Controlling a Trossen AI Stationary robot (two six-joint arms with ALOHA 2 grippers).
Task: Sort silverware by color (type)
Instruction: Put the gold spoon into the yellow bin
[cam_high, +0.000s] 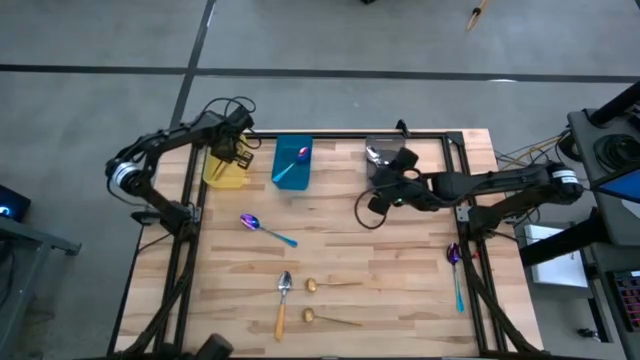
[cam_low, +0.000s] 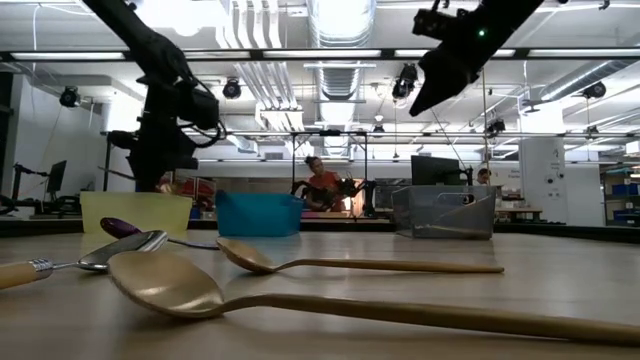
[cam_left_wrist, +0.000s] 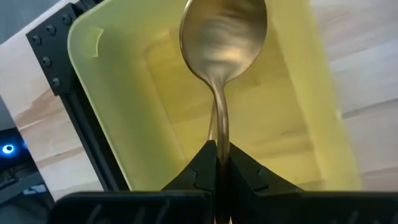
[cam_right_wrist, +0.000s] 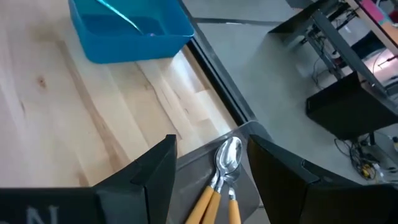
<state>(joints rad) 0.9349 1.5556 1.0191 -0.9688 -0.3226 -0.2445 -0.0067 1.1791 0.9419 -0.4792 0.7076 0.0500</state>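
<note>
While the sorting is under way, five pieces of silverware are lying loose on the near part of the worktop (cam_high: 400, 250): two gold spoons (cam_high: 330, 285) side by side near the front edge, an orange-handled spoon (cam_high: 283, 303) just beside them, a purple spoon with a teal handle (cam_high: 266, 230) toward the middle, and a second purple spoon (cam_high: 455, 272) by the right edge. Judging by this spread, these five are waiting to be sorted.

Farther back, three bins are standing in a row along the far edge, one apparently for each type. The right tool (cam_right_wrist: 208, 165) is hovering over the grey bin (cam_high: 378, 152) with its fingers partly open and nothing between them; orange-handled spoons (cam_right_wrist: 221, 186) are lying in the bin beneath, so a release here seems complete. The blue bin (cam_high: 292, 162) in the middle is holding a purple, teal-handled spoon (cam_high: 295, 160).

At the far left, the left tool (cam_left_wrist: 217, 163) is pressed together on the handle of a gold spoon (cam_left_wrist: 222, 43), holding it bowl-outward directly above the yellow bin (cam_left_wrist: 124, 112), presumably so that it falls inside when freed.
</note>
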